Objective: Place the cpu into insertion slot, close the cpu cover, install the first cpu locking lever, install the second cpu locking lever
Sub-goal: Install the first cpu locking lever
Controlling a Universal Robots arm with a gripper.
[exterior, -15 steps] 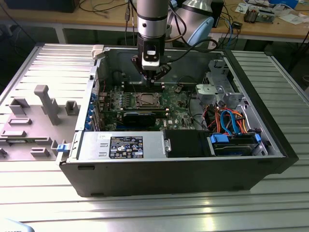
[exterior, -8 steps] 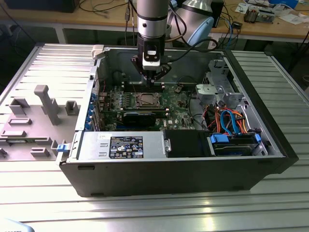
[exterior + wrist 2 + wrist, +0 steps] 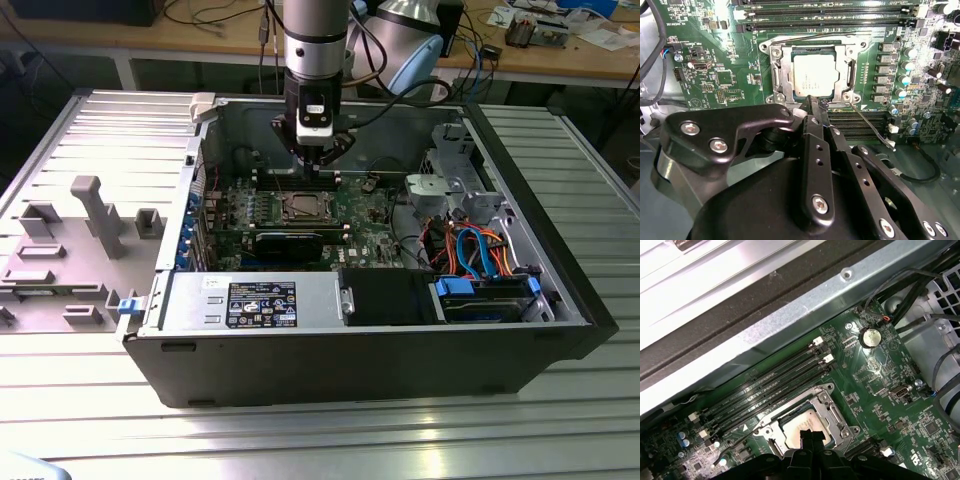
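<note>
Silvery cpu [image 3: 815, 74] (socketed) — cpu cover [image 3: 781, 75] flat

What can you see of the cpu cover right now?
The cpu cover is a thin, shiny, silvery metal frame with a square window. It lies flat on the green board, down around the cpu, whose grey top shows through the window. Screws sit at its four corners. The gripper is at one edge; I cannot tell whether it touches.
</note>
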